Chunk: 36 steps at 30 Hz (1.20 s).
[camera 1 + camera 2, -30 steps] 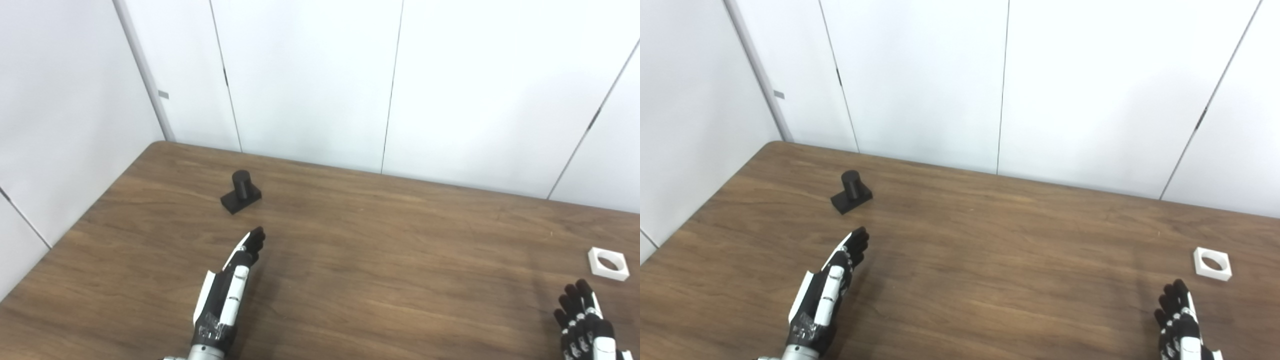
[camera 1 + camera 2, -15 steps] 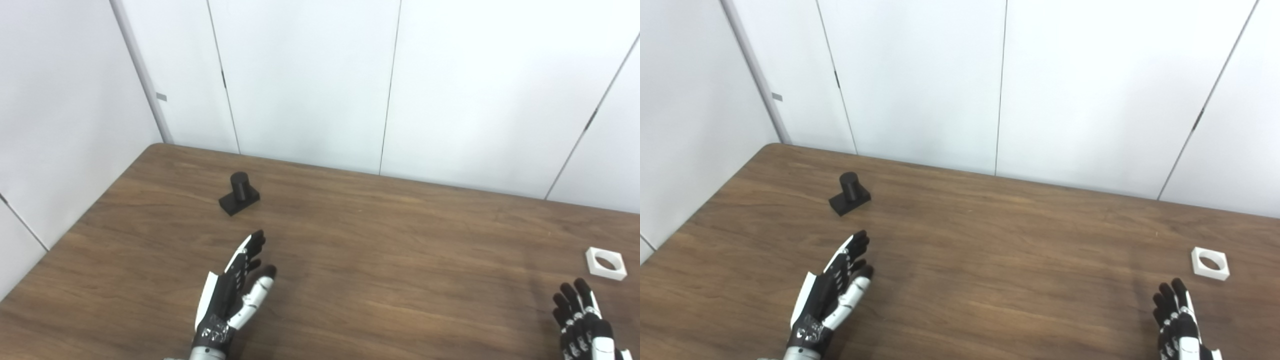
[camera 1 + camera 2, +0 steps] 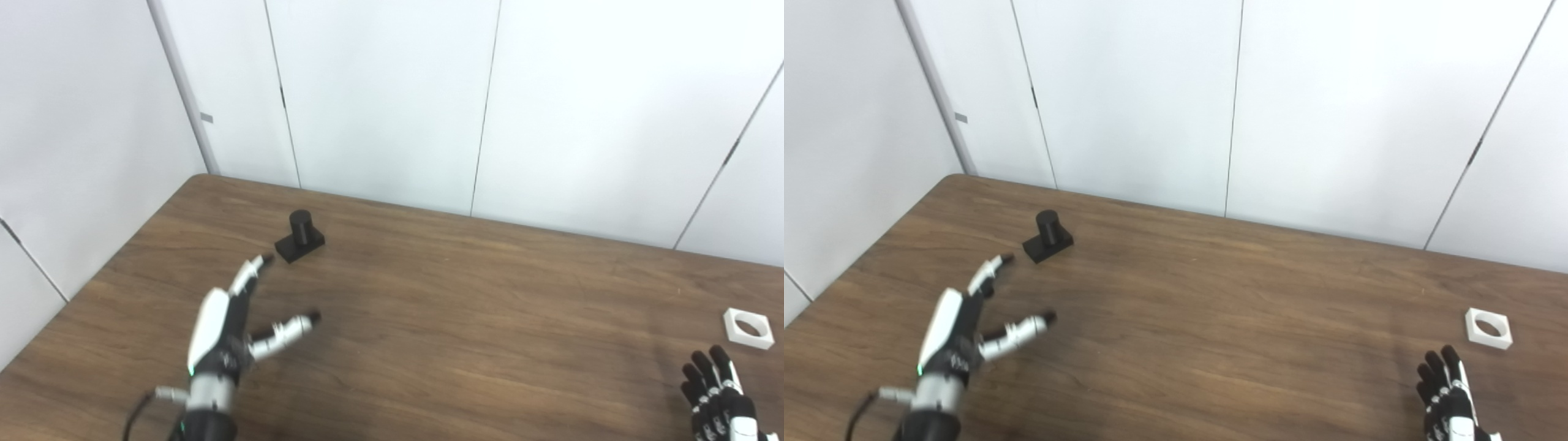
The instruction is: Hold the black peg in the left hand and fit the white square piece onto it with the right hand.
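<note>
1. Left eye view: the brown wooden table (image 3: 465, 306) fills the lower part of the picture, with white wall panels (image 3: 380, 98) standing behind its far edge
2. The black peg (image 3: 299, 236) stands upright on its flat black base on the far left part of the table, free of both hands
3. The left hand (image 3: 229, 321) is over the near left part of the table, its white back turned up and its arm coming in from the bottom edge
4. That hand is spread wide and holds nothing: the fingers (image 3: 250, 275) reach toward the peg and the thumb (image 3: 286, 329) sticks out to the right, well apart from them
5. The foremost fingertip is near the front left corner of the peg's base but does not touch it; a strip of bare wood shows between them
6. The white square piece (image 3: 747, 327) lies flat on the table close to the right edge, its round hole facing up
7. The right hand (image 3: 1448, 395) shows at the bottom right corner, partly cut off by the picture's edge
8. Its dark fingers point up toward the white square piece, are a little apart and hold nothing; the thumb cannot be made out
9. The right hand is near the white piece but apart from it, on the nearer side, and peg and white piece lie well apart, at opposite sides of the table
</note>
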Motion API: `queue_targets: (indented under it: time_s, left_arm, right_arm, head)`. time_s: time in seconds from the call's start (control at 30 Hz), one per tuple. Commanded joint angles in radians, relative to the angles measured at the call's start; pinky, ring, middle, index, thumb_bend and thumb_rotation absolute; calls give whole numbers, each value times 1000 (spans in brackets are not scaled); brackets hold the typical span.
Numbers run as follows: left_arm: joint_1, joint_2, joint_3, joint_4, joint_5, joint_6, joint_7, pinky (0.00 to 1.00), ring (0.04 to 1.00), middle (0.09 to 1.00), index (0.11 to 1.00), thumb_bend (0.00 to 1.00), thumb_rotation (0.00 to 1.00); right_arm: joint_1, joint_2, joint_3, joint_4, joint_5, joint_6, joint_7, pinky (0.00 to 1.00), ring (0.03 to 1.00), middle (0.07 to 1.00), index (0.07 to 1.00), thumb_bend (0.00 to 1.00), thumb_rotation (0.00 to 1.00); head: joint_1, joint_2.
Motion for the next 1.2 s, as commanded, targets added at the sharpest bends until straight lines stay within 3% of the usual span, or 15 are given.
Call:
queue_targets:
  time_s: [0.0,0.07,0.17,0.43,0.57,0.7,1.17]
  left_arm:
    - [-37,49,15,16,38,-4,17,938,983,975,935,807,445]
    - [-64,77,17,59,76,12,27,912,982,966,927,816,454]
    - [-97,109,17,119,113,12,44,949,978,950,906,822,475]
    - [-215,179,0,282,116,28,32,932,985,946,875,841,462]
    - [-285,223,-41,415,148,12,51,995,967,931,850,862,474]
    - [-341,256,-90,509,185,44,42,1000,972,934,838,884,519]
    - [-487,291,-236,755,235,63,46,1000,993,942,824,924,560]
  right_arm:
    - [35,13,-1,48,8,-39,1,990,961,965,987,552,994]
    - [34,15,0,51,12,-41,2,974,954,956,981,559,984]
    - [35,15,3,46,11,-35,1,991,957,964,992,550,993]
    - [34,16,5,44,10,-36,1,995,965,972,999,502,1000]
    - [34,15,6,46,1,-39,-3,995,968,971,1000,481,1000]
    - [36,15,7,44,7,-41,0,1000,972,974,1000,485,1000]
    - [42,23,9,32,2,-32,-7,1000,968,969,999,507,1000]
  head:
    - [-2,2]
    - [-2,1]
    - [-2,1]
    - [1,2]
    - [-2,3]
    - [-2,7]
    - [-11,12]
